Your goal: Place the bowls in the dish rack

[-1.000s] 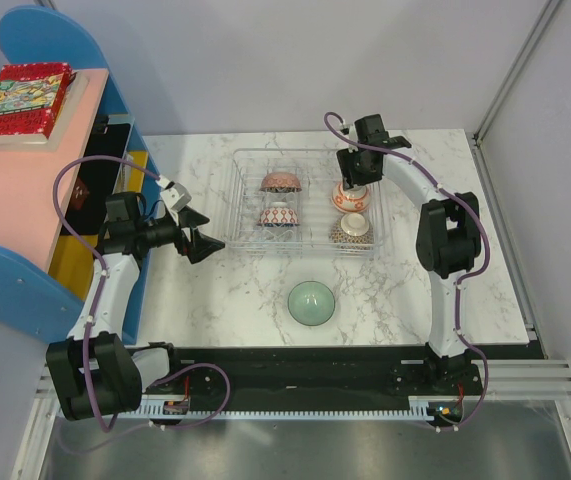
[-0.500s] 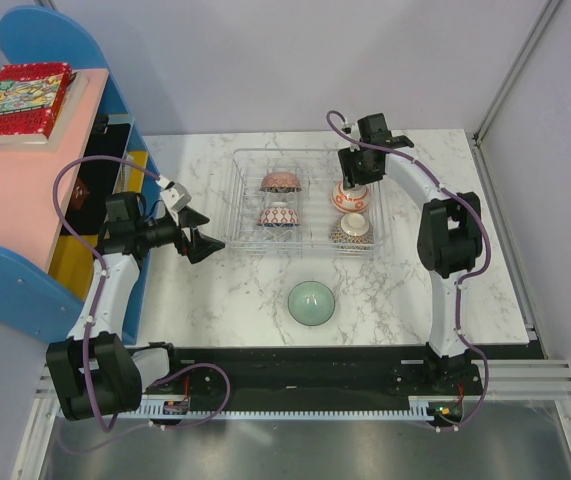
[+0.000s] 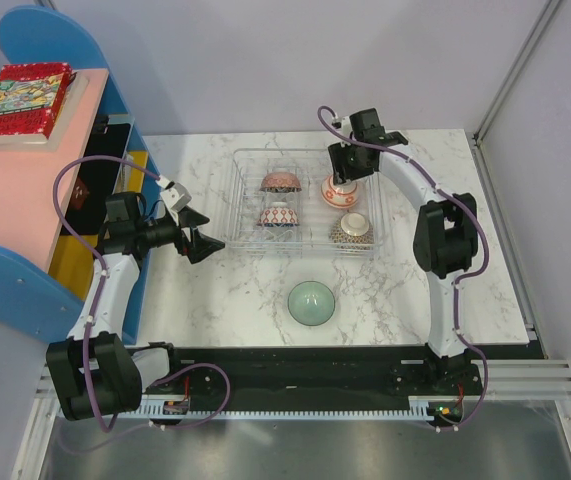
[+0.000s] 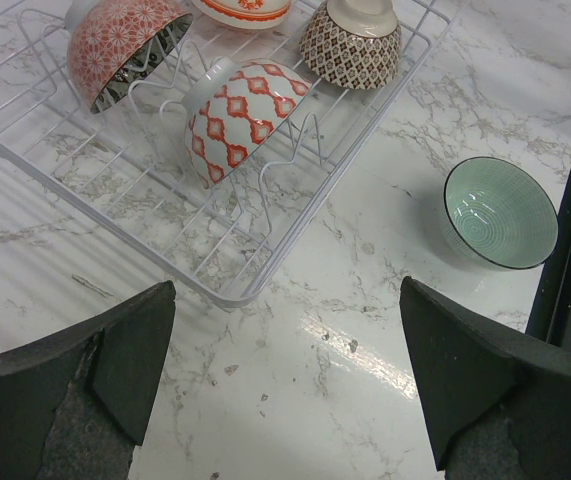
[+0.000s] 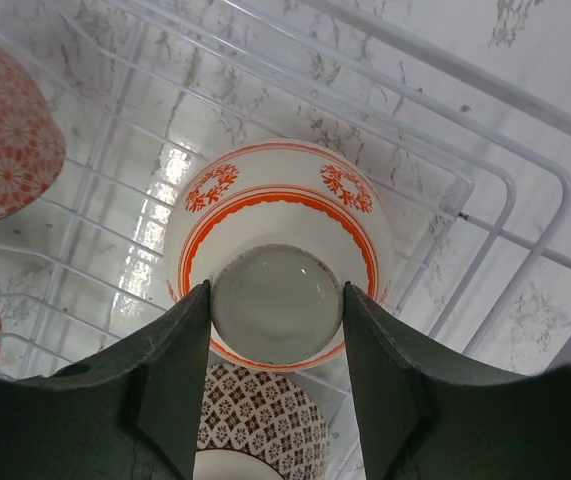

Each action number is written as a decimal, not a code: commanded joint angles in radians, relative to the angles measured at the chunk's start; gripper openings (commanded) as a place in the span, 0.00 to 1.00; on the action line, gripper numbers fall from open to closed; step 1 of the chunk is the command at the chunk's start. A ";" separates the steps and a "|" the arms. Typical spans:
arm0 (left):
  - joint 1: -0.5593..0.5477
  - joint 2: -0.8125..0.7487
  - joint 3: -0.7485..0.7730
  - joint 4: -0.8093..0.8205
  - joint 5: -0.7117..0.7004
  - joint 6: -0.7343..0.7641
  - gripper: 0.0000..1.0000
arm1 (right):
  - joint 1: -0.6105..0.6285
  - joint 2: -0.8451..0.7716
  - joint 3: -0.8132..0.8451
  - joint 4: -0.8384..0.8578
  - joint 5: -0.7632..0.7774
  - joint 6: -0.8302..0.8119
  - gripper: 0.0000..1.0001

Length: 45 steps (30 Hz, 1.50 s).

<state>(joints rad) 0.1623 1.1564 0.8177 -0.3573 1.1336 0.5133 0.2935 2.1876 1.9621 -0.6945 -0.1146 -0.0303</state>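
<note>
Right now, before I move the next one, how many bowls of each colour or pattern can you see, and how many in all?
Red floral bowl: 1
Red-and-white diamond-patterned bowl: 1
White bowl with orange bands, held by the right claw: 1
Brown lattice bowl: 1
Mint-green bowl: 1
Total: 5 bowls
</note>
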 commanded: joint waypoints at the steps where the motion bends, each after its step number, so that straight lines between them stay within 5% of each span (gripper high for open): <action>1: 0.008 -0.012 -0.002 0.006 0.035 0.028 1.00 | 0.007 -0.003 0.072 0.032 -0.017 -0.006 0.40; 34: 0.008 -0.024 -0.006 0.003 0.040 0.033 1.00 | -0.008 0.074 0.070 0.099 0.208 -0.028 0.42; 40: 0.008 -0.046 -0.006 -0.011 0.057 0.048 1.00 | -0.010 0.072 0.064 0.095 0.256 -0.014 0.48; 45: 0.008 -0.092 -0.005 -0.086 0.141 0.132 1.00 | -0.010 0.052 0.069 0.058 0.224 -0.022 0.74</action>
<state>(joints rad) 0.1627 1.1244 0.8158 -0.3805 1.1675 0.5484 0.2935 2.2421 1.9888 -0.6270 0.0639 -0.0368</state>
